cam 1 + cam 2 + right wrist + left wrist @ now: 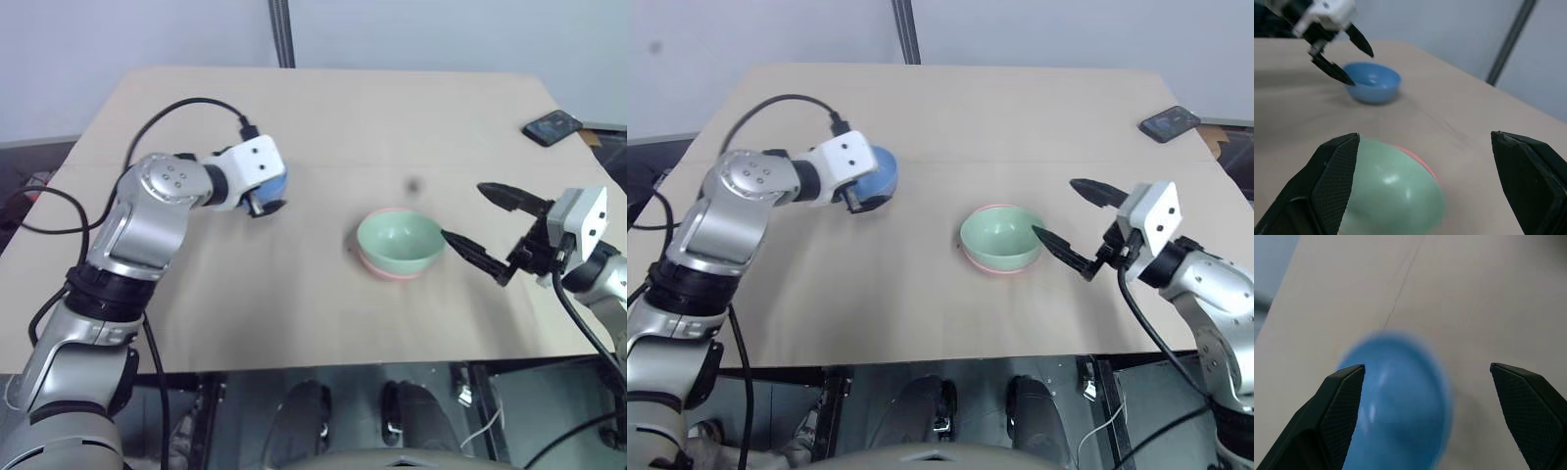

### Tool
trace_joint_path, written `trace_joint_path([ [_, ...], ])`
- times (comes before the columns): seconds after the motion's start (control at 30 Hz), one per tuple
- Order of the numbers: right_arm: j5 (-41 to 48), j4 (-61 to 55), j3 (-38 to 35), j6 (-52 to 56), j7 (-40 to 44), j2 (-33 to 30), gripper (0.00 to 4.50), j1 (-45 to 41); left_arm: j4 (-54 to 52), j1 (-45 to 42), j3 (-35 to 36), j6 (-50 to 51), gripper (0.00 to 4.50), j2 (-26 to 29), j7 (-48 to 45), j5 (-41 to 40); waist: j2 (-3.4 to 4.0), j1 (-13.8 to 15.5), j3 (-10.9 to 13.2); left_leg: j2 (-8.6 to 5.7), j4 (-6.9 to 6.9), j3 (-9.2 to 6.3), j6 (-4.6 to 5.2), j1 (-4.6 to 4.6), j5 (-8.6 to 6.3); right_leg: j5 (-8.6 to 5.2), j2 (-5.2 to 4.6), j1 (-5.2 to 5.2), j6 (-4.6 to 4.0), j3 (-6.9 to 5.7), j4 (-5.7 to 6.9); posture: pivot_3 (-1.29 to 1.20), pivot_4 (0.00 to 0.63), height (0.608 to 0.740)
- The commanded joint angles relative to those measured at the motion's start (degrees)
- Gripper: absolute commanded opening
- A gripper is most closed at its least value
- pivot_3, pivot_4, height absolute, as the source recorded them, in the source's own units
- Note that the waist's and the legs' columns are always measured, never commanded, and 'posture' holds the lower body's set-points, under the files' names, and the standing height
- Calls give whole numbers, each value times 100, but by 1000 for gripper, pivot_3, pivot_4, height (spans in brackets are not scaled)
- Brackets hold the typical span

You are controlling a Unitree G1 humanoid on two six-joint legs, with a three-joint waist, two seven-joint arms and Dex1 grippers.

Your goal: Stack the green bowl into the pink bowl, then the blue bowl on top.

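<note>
From where I stand, the green bowl (400,241) sits nested inside the pink bowl (384,271) near the middle of the pale wooden surface (323,323); only a thin salmon edge of the pink one peeks out beneath the green rim on the near side. The pair rests upright.

Off to the robot's left, well apart from that stack, the blue bowl (880,174) stands alone on the surface, upright and open side up. The left gripper (1344,58) hangs just over it, angled downward, its two black fingers (1342,396) spread wide and holding nothing. In the left wrist view one finger overlaps the blue bowl, while the other is off to the side over bare wood; I cannot tell whether either finger touches the bowl.

On the robot's right, the right gripper (480,220) points roughly level toward the stacked bowls, just beside them. Its fingers (1063,252) are likewise spread wide apart, empty, with the nearer fingertip close to the green bowl's rim but not visibly touching it.

A dark phone (552,127) lies near the far right corner of the surface, well away from all three bowls.
</note>
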Motion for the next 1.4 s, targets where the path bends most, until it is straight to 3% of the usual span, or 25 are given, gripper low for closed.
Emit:
trace_joint_path([
  [0.03,121,183,113,-180,246,-1,4500,-325,-405,-33,88,524,4337,3,179,160,0,-6,1,0,0,1,0,-1,0,1,0,-1,-1,0,0,0,150,740],
  [0.27,114,446,301,-235,473,17,4500,-513,-565,161,-282,529,4337,49,267,454,0,-45,0,1,0,3,-1,0,0,6,0,-2,-9,2,1,0,150,740],
  [0.47,37,506,397,-360,534,110,4500,-521,-147,-25,-686,759,4337,-351,569,800,0,-40,0,0,0,4,0,1,0,6,0,-2,-9,3,4,0,150,740],
  [0.57,31,506,415,-383,528,121,4500,-538,17,-107,-742,708,3626,-412,630,899,0,-48,1,0,0,5,0,0,0,6,0,-4,-9,3,5,0,150,740],
  [0.8,0,553,409,-454,522,100,4500,-487,135,-151,-719,516,58,-489,672,942,0,-45,1,1,0,5,0,0,0,6,0,-4,-10,4,5,0,150,740],
  [1.03,-67,625,322,-479,435,83,4500,-425,-104,-71,-444,-313,58,-558,622,643,-1,-44,1,1,0,5,0,-1,0,6,-1,-5,-10,4,6,0,150,740],
  [1.17,-191,628,123,-544,219,105,4500,-162,-860,84,259,-2151,58,-884,41,-701,-1,-16,1,2,2,2,0,-7,0,7,-8,-6,-12,1,5,0,150,740],
  [1.4,-216,16,-406,-562,-100,59,4500,791,-432,-247,167,-4053,58,-1117,-1637,-2026,5,-34,-2,-1,3,7,-1,3,1,8,-9,-3,-13,1,10,0,150,740],
])
